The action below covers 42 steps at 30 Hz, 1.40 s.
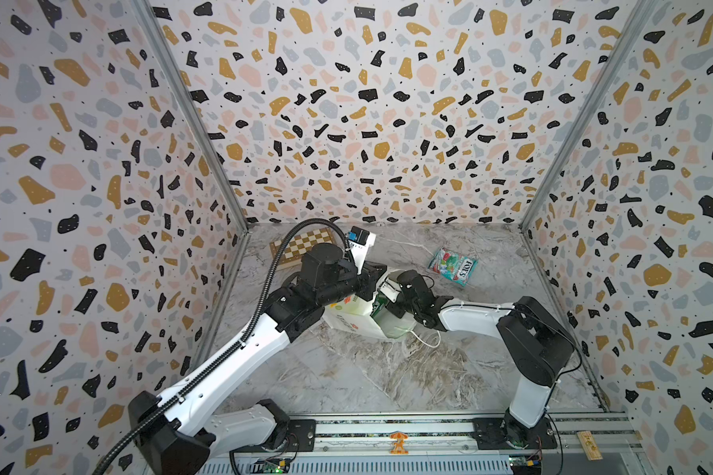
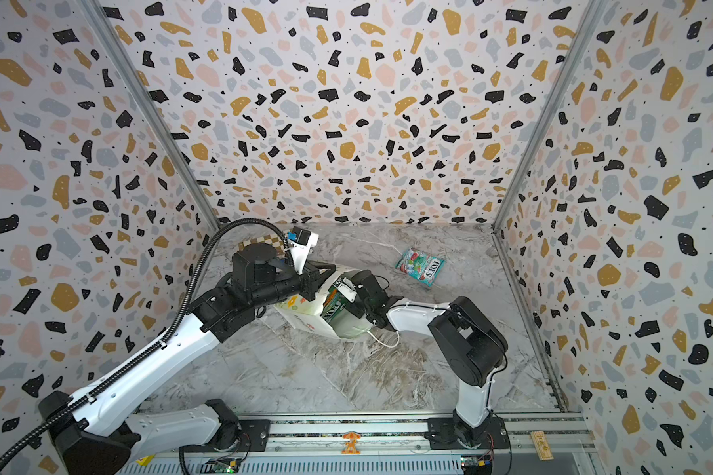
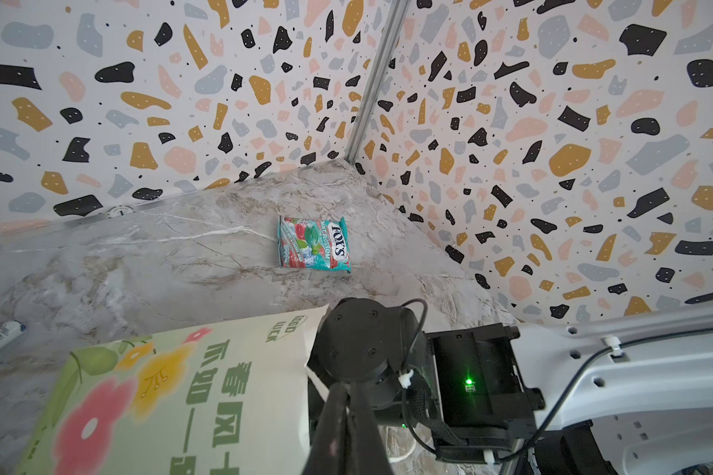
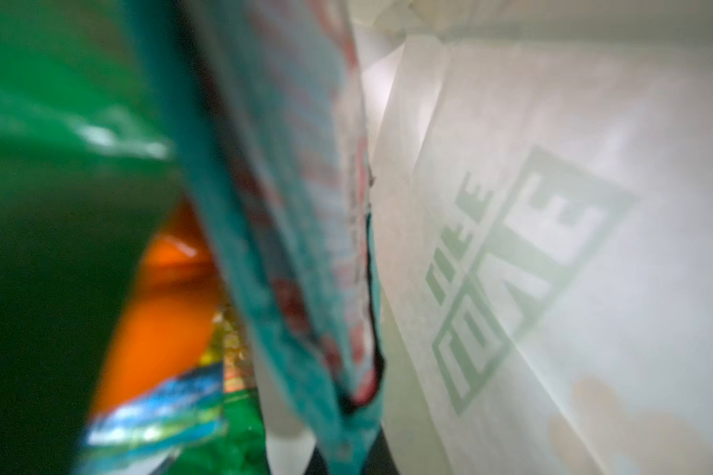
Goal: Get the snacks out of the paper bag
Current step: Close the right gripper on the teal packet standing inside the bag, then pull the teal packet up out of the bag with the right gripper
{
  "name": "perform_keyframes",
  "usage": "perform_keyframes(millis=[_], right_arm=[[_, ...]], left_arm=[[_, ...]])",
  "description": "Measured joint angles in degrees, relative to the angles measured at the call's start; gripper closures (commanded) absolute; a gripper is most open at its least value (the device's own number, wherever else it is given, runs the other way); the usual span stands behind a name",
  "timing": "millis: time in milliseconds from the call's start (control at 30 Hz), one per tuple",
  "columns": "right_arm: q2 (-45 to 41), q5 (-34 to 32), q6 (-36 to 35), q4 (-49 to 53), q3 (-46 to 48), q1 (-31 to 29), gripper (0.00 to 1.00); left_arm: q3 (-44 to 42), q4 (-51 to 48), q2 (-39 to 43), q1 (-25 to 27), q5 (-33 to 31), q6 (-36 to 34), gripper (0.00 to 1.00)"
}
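Observation:
The white paper bag [image 1: 357, 320] [image 2: 305, 314] [image 3: 173, 395] lies on its side mid-table, its mouth facing my right arm. My left gripper [image 1: 373, 274] [image 2: 320, 273] [image 3: 346, 395] is shut on the bag's upper rim. My right gripper [image 1: 388, 293] [image 2: 346, 294] [image 4: 346, 460] reaches into the mouth, shut on a teal-red packet [image 4: 272, 205]. Beside that one inside the bag [image 4: 552, 246] are a green packet [image 4: 50, 205] [image 2: 333, 309] and an orange packet [image 4: 169, 296]. Another teal-red snack [image 1: 453, 265] [image 2: 420, 266] [image 3: 313, 243] lies on the marble at the back right.
A chessboard [image 1: 301, 246] [image 2: 264, 242] lies at the back left, with a small white box [image 1: 361, 240] [image 2: 303, 240] beside it. The bag's cord handle [image 1: 425, 339] trails on the table. Patterned walls close three sides. The arms' rail [image 1: 387, 429] runs along the front.

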State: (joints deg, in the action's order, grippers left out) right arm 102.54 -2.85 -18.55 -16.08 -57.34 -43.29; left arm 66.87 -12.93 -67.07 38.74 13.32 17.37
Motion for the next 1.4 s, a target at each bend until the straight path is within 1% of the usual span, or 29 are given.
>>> perform_keyframes(millis=[500,833,1200,1400], right_arm=[[-15.56,0.0,5.14,2.91,9.84,-0.02,1.0],[-27.15,-0.17,8.48,8.48,12.33,-0.02,1.0],[-39.12,-3.23,9.49,12.85,13.38,-0.02,1.0],[-46.14,-6.93,9.6,14.16,14.53,-0.02,1.0]], left_arm=[[-0.9,0.02,0.26,0.0,-6.82,0.92,1.0],[-1.09,0.26,0.33,0.0,-10.71,2.73,1.0],[-1.86,1.42,0.63,0.0,-12.39,3.32,1.0],[-2.38,2.21,1.57,0.0,-12.57,3.48,1.0]])
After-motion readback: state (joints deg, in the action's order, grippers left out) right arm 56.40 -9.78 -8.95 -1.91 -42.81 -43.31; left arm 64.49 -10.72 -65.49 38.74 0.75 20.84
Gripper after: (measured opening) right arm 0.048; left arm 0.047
